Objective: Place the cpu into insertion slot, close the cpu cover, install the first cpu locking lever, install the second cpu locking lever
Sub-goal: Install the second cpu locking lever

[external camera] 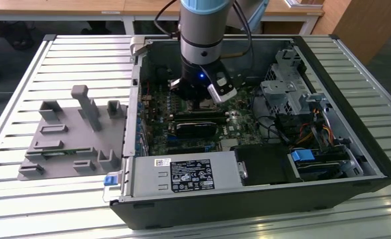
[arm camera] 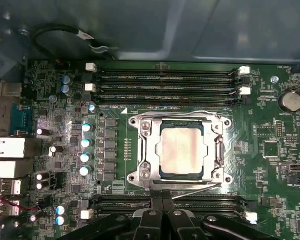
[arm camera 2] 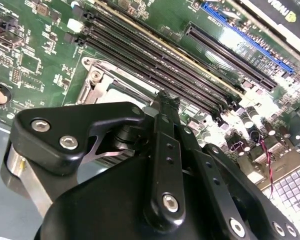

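In the exterior view, the grey-and-blue robot arm [external camera: 202, 30] reaches down at upper centre into an open black computer case [external camera: 248, 199] lying on a slatted metal table [external camera: 22, 199]. Its black gripper [external camera: 196, 99] hangs low over the green motherboard [external camera: 182, 134]. A white label with small black print sits on the silver power supply box [external camera: 182, 175] at lower centre; the print is too small to make out. A grey plastic fixture [external camera: 69, 134] rests on the table at the exterior view's left.

In the second wrist view, the black gripper fingers [arm camera 2: 162, 150] fill the lower half and meet at a closed tip, with nothing seen between them. Above them lies the silver cpu cover [arm camera 2: 97, 80], beside long black memory slots [arm camera 2: 155, 55].

In the first wrist view, the pale silver-beige square cpu [arm camera: 182, 148] sits in the insertion slot [arm camera: 161, 150] at frame centre. The thin silver cover frame lies flat down around it. The fingertips [arm camera: 162, 200] touch together at bottom centre, just below the socket, beside a thin silver locking lever [arm camera: 195, 192].
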{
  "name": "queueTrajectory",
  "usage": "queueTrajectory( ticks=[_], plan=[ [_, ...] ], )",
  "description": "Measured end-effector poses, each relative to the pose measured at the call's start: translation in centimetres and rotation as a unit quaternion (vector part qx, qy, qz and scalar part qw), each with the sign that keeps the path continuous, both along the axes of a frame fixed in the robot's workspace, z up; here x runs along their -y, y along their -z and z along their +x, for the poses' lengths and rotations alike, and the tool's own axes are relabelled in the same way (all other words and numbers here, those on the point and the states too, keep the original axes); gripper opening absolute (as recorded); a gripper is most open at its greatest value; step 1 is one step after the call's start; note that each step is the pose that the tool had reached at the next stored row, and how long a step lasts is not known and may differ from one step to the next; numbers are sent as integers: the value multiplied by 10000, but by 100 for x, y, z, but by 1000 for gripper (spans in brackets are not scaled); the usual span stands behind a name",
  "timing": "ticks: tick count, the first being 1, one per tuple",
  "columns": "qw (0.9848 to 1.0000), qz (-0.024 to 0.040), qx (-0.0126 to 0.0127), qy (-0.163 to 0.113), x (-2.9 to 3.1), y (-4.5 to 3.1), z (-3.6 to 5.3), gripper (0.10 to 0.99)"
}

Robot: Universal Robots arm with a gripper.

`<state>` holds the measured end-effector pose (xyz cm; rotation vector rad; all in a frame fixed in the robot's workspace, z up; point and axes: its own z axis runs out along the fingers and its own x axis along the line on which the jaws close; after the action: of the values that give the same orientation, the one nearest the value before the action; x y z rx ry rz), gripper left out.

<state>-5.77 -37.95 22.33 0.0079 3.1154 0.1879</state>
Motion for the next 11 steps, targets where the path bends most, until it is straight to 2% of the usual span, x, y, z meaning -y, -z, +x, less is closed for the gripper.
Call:
queueTrajectory(
  ticks=[8, 11],
  plan=[
    [10000, 13, 0, 0, 2, 102, -10, 106],
    [10000, 37, 0, -1, 23, 118, -15, 106]
  ],
)
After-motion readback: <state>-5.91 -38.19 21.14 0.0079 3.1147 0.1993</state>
